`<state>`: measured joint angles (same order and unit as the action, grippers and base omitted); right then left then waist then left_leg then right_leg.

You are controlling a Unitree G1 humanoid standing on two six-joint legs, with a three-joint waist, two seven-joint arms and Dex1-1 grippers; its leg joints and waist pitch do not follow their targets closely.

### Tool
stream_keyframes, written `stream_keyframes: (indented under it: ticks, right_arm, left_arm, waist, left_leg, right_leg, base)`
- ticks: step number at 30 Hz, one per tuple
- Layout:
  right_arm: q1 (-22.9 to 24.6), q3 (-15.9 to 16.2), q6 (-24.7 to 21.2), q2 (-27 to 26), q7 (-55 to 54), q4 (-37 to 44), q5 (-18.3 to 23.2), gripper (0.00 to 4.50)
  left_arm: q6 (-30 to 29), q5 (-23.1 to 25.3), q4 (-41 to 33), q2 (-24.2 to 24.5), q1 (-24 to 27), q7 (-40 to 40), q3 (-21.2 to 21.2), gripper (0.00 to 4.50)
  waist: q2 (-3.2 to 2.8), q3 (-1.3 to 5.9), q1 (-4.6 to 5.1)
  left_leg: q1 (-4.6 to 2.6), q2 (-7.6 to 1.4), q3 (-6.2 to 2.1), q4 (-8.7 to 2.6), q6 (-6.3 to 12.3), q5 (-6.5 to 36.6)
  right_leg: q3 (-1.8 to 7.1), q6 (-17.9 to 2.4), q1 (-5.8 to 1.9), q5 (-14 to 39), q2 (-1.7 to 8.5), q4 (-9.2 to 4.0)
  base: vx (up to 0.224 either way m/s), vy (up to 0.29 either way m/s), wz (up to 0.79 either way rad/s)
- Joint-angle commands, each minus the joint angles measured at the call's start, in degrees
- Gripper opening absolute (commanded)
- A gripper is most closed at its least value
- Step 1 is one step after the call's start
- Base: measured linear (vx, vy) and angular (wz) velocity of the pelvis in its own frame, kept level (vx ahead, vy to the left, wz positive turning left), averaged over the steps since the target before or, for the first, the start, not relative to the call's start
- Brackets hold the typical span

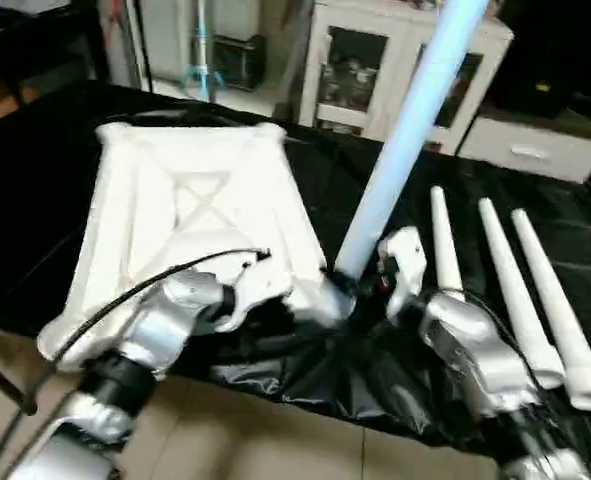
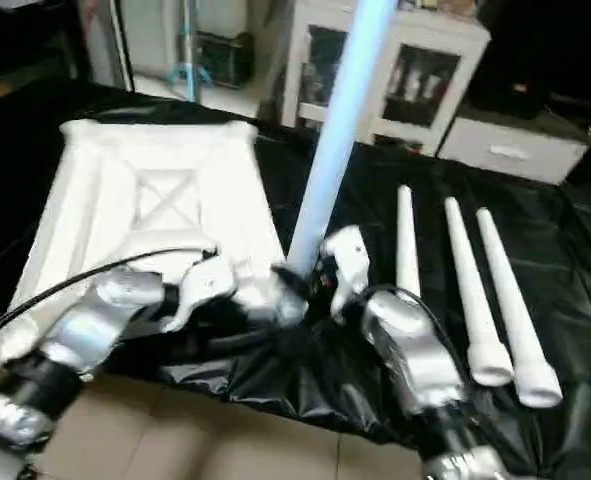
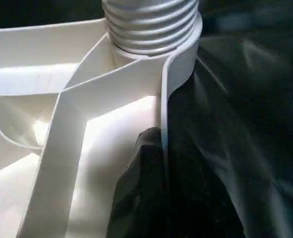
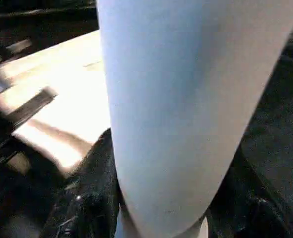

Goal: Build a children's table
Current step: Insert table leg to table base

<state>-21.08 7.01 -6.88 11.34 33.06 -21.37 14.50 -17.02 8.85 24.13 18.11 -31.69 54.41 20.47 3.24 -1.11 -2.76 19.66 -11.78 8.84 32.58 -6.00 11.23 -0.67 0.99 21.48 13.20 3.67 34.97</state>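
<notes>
Tabletop upside down on black-draped table, ribs up. Left claw pinching tabletop's rim beside corner socket. Right claw clamped round upright leg at that corner; leg's top cut off. Three spare legs lying right. White cabinet behind, blurry.

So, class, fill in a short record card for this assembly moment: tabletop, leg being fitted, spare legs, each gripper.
tabletop: lying underside up on the black cloth
leg being fitted: standing in the near right corner socket, leaning
spare legs: three, side by side to the right
left gripper: shut on the tabletop's rim
right gripper: closed around the leg's base
</notes>
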Motion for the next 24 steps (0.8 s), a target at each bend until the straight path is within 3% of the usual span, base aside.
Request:
stream_keyframes:
  ticks: [1, 5, 7, 10, 11, 15, 18, 21, 24]
  right_arm:
    - [0.95, -3.51, -2.26, 1.28, -8.95, -10.43, -5.22, 1.87]
    - [-5.76, -4.41, -1.31, -1.57, -18.71, -18.50, -6.68, 1.86]
    - [-7.88, -4.40, -1.27, -2.64, -21.36, -21.31, -7.16, 1.86]
    - [-11.99, -4.56, -0.91, -4.54, -28.76, -27.05, -8.50, 1.86]
    - [-12.93, -4.85, -0.88, -5.12, -30.61, -28.24, -8.45, 1.86]
    - [-15.62, -6.03, 2.03, -7.34, -36.33, -31.89, -8.47, 1.86]
    - [-16.40, -6.34, 3.21, -8.37, -36.40, -33.06, -8.16, 1.86]
    - [-16.97, -6.26, 4.21, -8.82, -36.35, -34.23, -8.13, 1.86]
    - [-17.71, -6.78, 5.79, -9.40, -35.15, -35.45, -7.51, 1.86]
  left_arm:
    - [-1.31, -2.07, 0.34, -1.68, -1.64, -4.08, -4.06, 0.00]
    - [-4.99, -1.18, 3.31, -7.25, -6.56, -11.29, -4.92, 0.00]
    - [-6.27, -0.99, 4.39, -9.49, -8.39, -14.42, -5.44, 0.00]
    - [-8.24, 1.04, 6.22, -13.47, -11.68, -21.31, -5.40, 0.00]
    - [-8.93, 1.33, 6.50, -14.53, -12.32, -22.99, -5.53, 0.00]
    - [-9.34, 0.69, 8.51, -17.13, -13.82, -27.68, -6.79, 0.00]
    - [-9.03, 0.33, 9.21, -16.85, -14.04, -27.89, -6.88, 0.00]
    - [-9.12, 0.31, 9.56, -16.68, -14.15, -27.91, -6.99, 0.00]
    - [-9.32, 0.28, 9.59, -16.54, -14.00, -27.99, -7.03, 0.00]
  waist:
    - [-0.07, 1.98, 0.01]
    - [-0.26, 1.87, 0.27]
    - [-0.19, 2.38, 0.14]
    - [-0.04, 2.56, 0.28]
    - [0.01, 2.49, 0.23]
    - [0.61, 3.07, 0.03]
    - [0.71, 2.82, -0.02]
    - [0.72, 2.51, 0.03]
    - [0.57, 2.50, 0.10]
  left_leg:
    - [0.50, -1.03, -0.06, -4.66, -1.85, 16.79]
    - [0.81, -0.87, 0.54, -4.17, -1.27, 10.33]
    - [0.76, -0.74, 0.69, -3.67, -1.11, 6.57]
    - [0.77, -0.44, 0.86, -3.20, 0.41, 0.24]
    - [0.78, -0.34, 0.90, -3.09, 0.79, -0.04]
    - [1.01, 0.01, 1.09, -2.35, 3.62, -5.87]
    - [0.88, -0.20, 1.27, -2.35, 5.26, -4.08]
    - [0.76, -0.56, 1.28, -2.61, 4.89, -0.53]
    - [0.66, -0.67, 1.28, -2.62, 4.39, 0.47]
  right_leg:
    - [1.54, -7.96, -0.91, 14.11, 3.13, -4.85]
    - [1.40, -10.26, -0.98, 5.46, 2.91, -4.16]
    - [1.37, -11.06, -1.65, -1.34, 2.75, -3.48]
    - [1.28, -12.40, -2.02, -12.21, 2.43, -2.63]
    - [1.28, -12.61, -2.02, -12.96, 2.44, -2.65]
    - [1.34, -13.47, -2.74, -23.91, 2.27, -1.63]
    - [1.34, -13.84, -2.55, -23.07, 2.37, -1.74]
    - [1.31, -14.05, -2.33, -16.87, 2.61, -2.13]
    - [1.37, -14.04, -2.20, -14.80, 2.65, -2.17]
  base:
    - [0.000, 0.000, 0.00]
    - [0.000, 0.000, 0.00]
    - [0.000, 0.000, 0.00]
    - [0.000, 0.000, 0.00]
    - [0.000, 0.000, 0.00]
    - [0.000, 0.000, 0.00]
    - [0.000, 0.000, 0.00]
    - [0.000, 0.000, 0.00]
    - [0.000, 0.000, 0.00]
